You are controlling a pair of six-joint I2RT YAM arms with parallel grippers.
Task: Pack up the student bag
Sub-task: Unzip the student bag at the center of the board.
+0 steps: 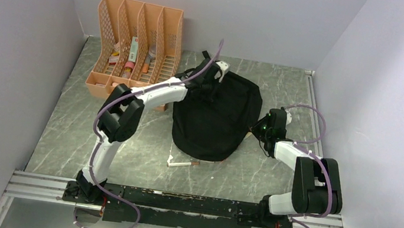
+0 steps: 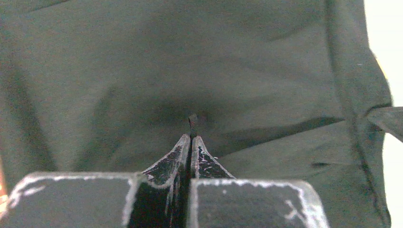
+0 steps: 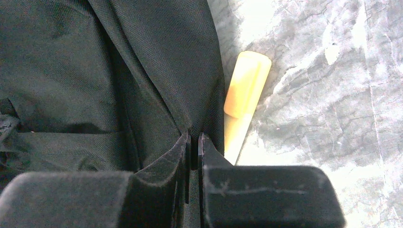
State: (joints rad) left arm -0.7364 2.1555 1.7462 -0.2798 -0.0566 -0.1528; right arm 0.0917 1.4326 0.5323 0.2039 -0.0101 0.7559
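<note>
The student bag [image 1: 214,116] is a big black fabric backpack lying in the middle of the table. My left gripper [image 1: 212,85] reaches over its far end. In the left wrist view that gripper [image 2: 191,138] is shut on a thin black tab [image 2: 192,124] sticking up from the bag's fabric [image 2: 190,71]. My right gripper [image 1: 258,129] is at the bag's right edge. In the right wrist view it [image 3: 194,138] is shut on a fold of the bag's fabric [image 3: 157,95], which runs between the jaws.
An orange-yellow marker [image 3: 244,92] lies on the marble table right beside the bag's edge. A white pen [image 1: 181,163] lies in front of the bag. A peach file organizer [image 1: 137,45] holding several small items stands at the back left. Walls close in both sides.
</note>
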